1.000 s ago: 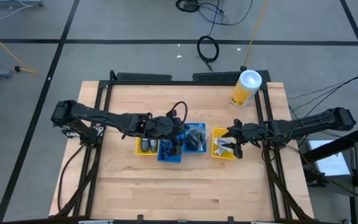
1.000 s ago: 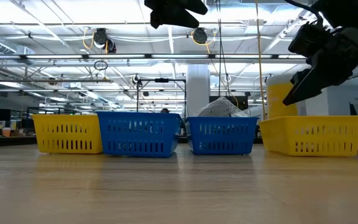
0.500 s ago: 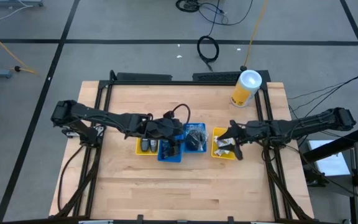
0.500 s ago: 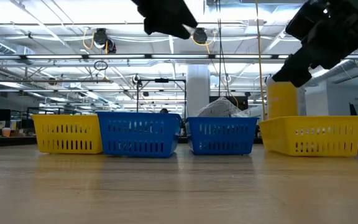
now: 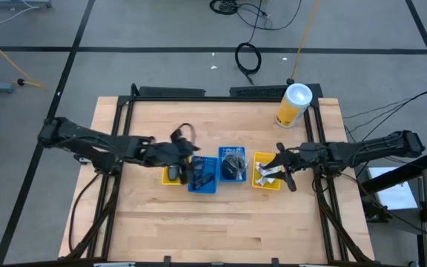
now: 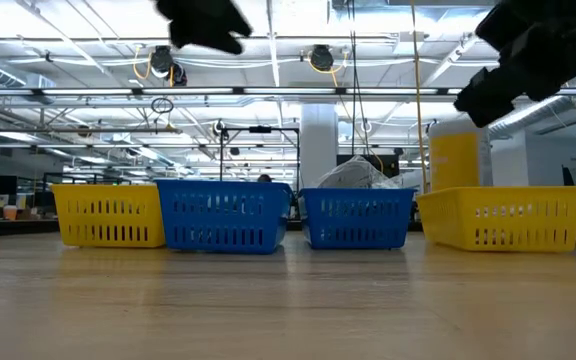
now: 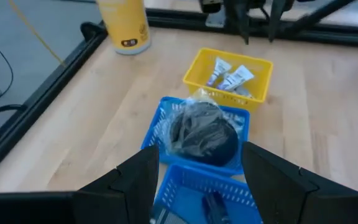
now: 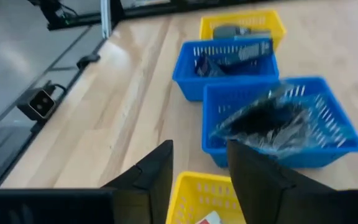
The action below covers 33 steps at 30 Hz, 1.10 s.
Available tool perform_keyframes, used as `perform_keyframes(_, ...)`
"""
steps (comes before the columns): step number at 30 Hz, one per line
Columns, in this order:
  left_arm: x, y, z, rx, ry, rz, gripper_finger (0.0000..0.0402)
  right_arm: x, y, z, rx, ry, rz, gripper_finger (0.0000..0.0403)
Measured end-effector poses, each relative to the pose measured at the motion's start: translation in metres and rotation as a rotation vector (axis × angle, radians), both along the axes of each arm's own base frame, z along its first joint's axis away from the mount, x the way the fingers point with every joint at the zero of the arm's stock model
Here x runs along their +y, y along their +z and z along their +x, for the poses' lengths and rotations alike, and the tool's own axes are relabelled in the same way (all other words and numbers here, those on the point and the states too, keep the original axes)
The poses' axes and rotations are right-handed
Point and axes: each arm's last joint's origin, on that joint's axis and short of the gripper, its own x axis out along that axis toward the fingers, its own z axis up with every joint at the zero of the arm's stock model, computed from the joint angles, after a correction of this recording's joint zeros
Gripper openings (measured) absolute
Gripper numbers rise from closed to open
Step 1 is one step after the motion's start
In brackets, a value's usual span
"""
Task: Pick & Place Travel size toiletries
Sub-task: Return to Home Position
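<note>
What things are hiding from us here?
Low view: walls hide what is in the left blue bin and the other bins.
High view: the left gripper covers part of that bin.
Right wrist view: the bottom edge cuts off the right yellow bin.
Left wrist view: the top edge cuts off the canister.

No writing is legible; the small dark label on the yellow canister (image 7: 123, 23) is unreadable.

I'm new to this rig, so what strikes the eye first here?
Four bins line up across the table, yellow at both ends, blue between; a dark wrapped bundle fills one blue bin. A tall yellow canister stands alone at one corner. The left gripper and right gripper hang above the bins, jaws open.
</note>
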Motion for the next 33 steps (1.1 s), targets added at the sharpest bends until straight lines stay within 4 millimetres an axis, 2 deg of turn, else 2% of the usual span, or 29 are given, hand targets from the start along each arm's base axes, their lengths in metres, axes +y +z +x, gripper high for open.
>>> perform_keyframes(7,0.003,-0.045,-0.067,-0.184,0.009,-0.062,0.0228,-0.002,0.014,-0.021,-0.109,0.013,-0.047,0.0116)
perform_keyframes(12,0.005,-0.07,-0.102,-0.379,-0.021,-0.13,0.0228,-0.005,0.021,-0.031,-0.176,-0.03,-0.071,0.0106)
perform_keyframes(15,0.006,-0.087,-0.118,-0.42,-0.043,-0.135,0.0228,-0.006,0.017,-0.035,-0.229,-0.035,-0.068,0.0105)
perform_keyframes(18,0.007,-0.101,-0.13,-0.45,-0.024,-0.144,0.0228,-0.006,0.004,-0.036,-0.314,-0.037,-0.042,0.0105)
perform_keyframes(23,0.012,-0.125,-0.145,-0.506,0.038,-0.163,0.0228,-0.006,-0.029,-0.039,-0.436,-0.048,0.012,0.0102)
perform_keyframes(26,0.013,-0.137,-0.153,-0.542,0.025,-0.159,0.0228,-0.006,-0.023,-0.041,-0.534,-0.052,0.043,0.0102)
perform_keyframes(28,0.014,-0.144,-0.156,-0.555,0.02,-0.154,0.0228,-0.006,-0.023,-0.041,-0.53,-0.051,0.056,0.0102)
perform_keyframes(33,0.014,-0.145,-0.157,-0.526,0.016,-0.113,0.0228,-0.006,-0.023,-0.041,-0.542,-0.043,0.007,0.01)
